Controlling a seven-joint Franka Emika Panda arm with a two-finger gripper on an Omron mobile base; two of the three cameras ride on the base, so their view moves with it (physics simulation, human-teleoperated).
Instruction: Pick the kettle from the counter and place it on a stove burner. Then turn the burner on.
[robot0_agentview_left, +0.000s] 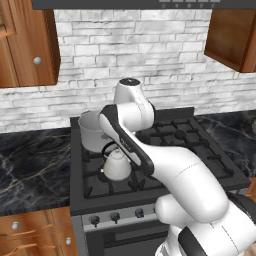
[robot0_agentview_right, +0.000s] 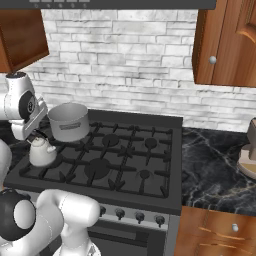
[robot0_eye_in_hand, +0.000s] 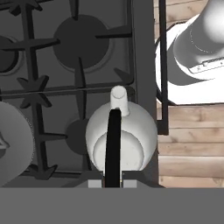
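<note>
Pale grey-white kettle (robot0_agentview_left: 117, 166) sits on the stove grate at the front-left part of the cooktop, left of centre in the left base view, far left in the right base view (robot0_agentview_right: 41, 151). Bigger grey pot (robot0_agentview_left: 92, 131) stands just behind it, toward the brick wall. Kettle is off the black marble counter (robot0_agentview_left: 30, 160), which runs along the left of the stove in that view.

Hand view: kettle (robot0_eye_in_hand: 131, 127) lies low centre, spout pointing to the frame top, black loop handle (robot0_eye_in_hand: 113, 144) running straight down to the gripper (robot0_eye_in_hand: 113, 183). Finger tips sit at either side of the handle's lower end at the bottom edge, closed on the handle as far as the view shows. A round burner cap (robot0_eye_in_hand: 75, 135) peeks out just left of the kettle body, under the grate prongs; the kettle looks shifted toward the stove's edge rather than centred on it. Larger round burner (robot0_eye_in_hand: 82, 41) is in the upper left of the hand view, well apart from the kettle. Pot edge (robot0_eye_in_hand: 13, 140) shows at mid left.

White arm (robot0_agentview_left: 150, 155) reaches from lower right of the left base view, wrist over the kettle. Stove knobs (robot0_agentview_left: 115, 217) line the front panel below.
</note>
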